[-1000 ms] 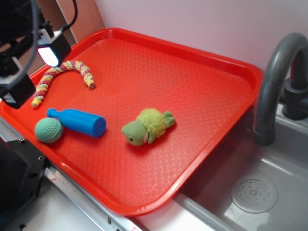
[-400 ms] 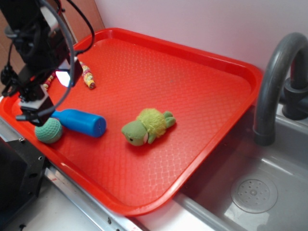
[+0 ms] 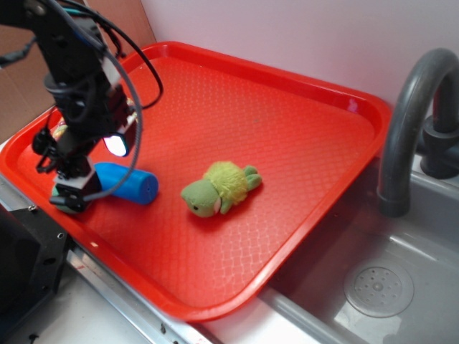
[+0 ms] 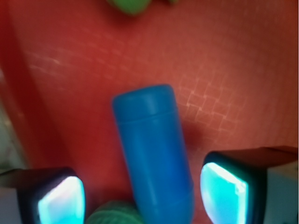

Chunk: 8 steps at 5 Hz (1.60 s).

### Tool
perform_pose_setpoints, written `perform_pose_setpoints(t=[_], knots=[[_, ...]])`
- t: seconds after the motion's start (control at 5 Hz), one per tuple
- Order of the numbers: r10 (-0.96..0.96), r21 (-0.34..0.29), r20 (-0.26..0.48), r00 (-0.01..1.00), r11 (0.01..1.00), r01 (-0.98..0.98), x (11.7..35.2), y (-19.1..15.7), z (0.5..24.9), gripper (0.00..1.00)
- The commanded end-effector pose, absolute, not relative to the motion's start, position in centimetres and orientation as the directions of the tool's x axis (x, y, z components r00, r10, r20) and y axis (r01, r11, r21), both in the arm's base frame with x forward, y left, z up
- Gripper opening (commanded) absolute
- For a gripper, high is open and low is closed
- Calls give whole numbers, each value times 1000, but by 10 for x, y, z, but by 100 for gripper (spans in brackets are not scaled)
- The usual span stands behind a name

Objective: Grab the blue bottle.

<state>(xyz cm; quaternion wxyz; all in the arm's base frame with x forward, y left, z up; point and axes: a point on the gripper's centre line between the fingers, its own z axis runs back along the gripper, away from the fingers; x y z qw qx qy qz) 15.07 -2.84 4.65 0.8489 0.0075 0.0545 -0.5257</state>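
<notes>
The blue bottle lies on its side on the red tray, near the tray's front left edge. In the wrist view the blue bottle runs lengthwise between my two fingers, with a gap on each side. My gripper is open and hangs low over the bottle's neck end, which the arm hides in the exterior view. My gripper shows glowing pads on both sides of the bottle.
A green textured ball touches the bottle's neck end. A green plush turtle lies mid-tray. A grey faucet and sink are at the right. The tray rim is close to my left finger.
The arm has come down and forward from the tray's left side over the bottle's neck end. It now hides the ball and the braided rope toy. The bottle has not moved.
</notes>
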Motion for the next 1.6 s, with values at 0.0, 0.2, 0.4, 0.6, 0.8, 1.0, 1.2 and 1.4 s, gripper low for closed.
perform_pose_setpoints(t=[0.0, 0.2, 0.4, 0.6, 0.8, 1.0, 1.2, 1.4], knots=[[-889, -17, -171, 424, 433, 901, 152, -28, 33, 100], [-899, -21, -193, 392, 404, 915, 150, -33, 23, 100], [-922, 0, -187, 339, 345, 938, 148, -40, 20, 100], [-917, 17, -171, 359, 362, 932, 147, -41, 26, 0], [-916, 75, -132, 379, 372, 925, 153, -42, 42, 0], [-871, 189, -117, 478, 453, 871, 174, -40, 81, 0], [-769, 256, -16, 639, 615, 746, 195, -26, 133, 0], [-585, 294, -57, 809, 765, 573, 215, -20, 184, 0]])
